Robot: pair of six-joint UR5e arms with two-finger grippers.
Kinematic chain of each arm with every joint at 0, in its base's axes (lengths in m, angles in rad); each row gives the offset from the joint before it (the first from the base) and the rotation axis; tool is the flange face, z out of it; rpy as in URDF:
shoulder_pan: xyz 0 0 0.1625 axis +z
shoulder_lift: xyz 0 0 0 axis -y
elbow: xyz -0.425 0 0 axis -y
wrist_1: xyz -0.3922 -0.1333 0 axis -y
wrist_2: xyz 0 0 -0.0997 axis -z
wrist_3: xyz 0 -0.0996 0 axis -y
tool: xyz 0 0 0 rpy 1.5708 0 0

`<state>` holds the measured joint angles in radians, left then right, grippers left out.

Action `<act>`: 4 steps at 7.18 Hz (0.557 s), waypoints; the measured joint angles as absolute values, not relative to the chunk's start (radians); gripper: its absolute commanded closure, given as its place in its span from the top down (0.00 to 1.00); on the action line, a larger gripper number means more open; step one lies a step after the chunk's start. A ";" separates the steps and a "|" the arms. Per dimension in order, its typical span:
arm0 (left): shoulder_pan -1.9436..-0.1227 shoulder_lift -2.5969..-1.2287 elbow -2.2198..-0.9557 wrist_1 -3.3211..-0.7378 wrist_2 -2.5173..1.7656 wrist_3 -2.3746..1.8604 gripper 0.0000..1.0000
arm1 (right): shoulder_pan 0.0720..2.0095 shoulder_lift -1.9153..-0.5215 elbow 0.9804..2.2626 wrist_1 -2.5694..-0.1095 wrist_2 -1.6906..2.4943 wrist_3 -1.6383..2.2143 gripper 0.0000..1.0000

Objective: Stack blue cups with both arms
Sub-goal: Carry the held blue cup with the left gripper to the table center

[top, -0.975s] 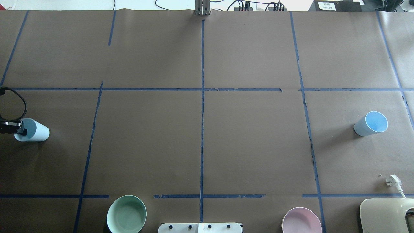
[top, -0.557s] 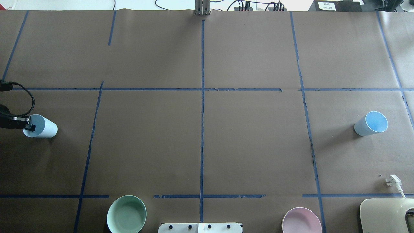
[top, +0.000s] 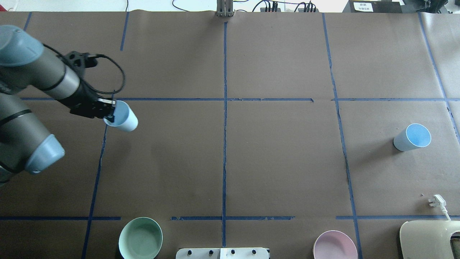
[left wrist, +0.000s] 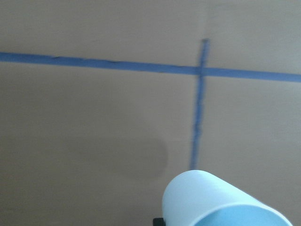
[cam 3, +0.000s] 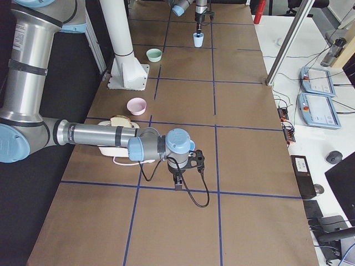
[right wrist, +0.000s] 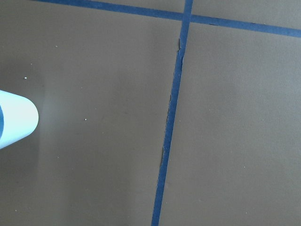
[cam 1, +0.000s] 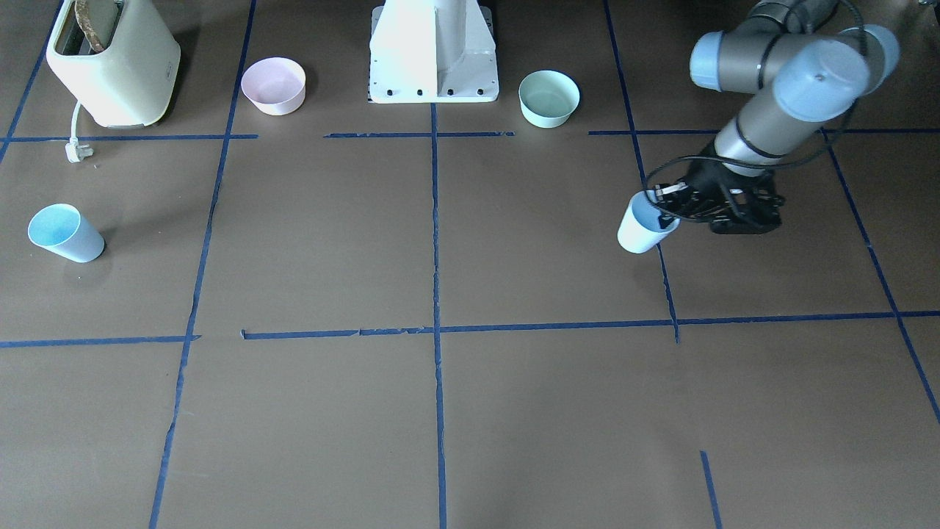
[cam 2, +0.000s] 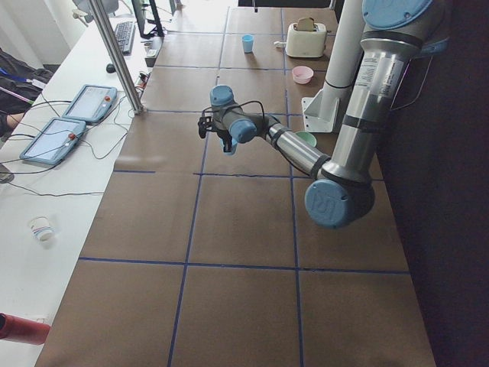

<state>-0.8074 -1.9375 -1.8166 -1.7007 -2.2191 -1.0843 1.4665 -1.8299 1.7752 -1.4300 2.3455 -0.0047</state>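
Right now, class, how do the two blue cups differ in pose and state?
The held blue cup is pinched at its rim by the left claw; the free blue cup is touched by nothing. The held blue cup seems raised off the table; the free blue cup stands on it. Both are pale blue, tapered, handleless, mouth up.

table cover (top: 280,162): matt brown paper. grid lines (top: 225,144): blue tape. blue cup (top: 127,122): smooth, semi-matt plastic. left arm (top: 54,81): satin grey metal.
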 measured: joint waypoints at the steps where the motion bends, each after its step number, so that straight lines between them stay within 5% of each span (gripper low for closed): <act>1: -0.724 -2.057 -1.791 -1.636 -2.174 -1.181 0.00 | 1.466 -1.830 1.775 -1.431 2.345 -0.005 1.00; 3: -0.580 -2.274 -1.654 -1.609 -2.050 -1.365 0.00 | 1.466 -1.829 1.771 -1.431 2.346 -0.005 1.00; 4: -0.541 -2.334 -1.592 -1.611 -2.013 -1.403 0.08 | 1.466 -1.829 1.769 -1.431 2.347 -0.005 1.00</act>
<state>-0.5407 -2.3345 -1.5917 -1.6114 -2.0129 -1.4029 1.4661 -1.8293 1.7691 -1.4312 2.3468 -0.0046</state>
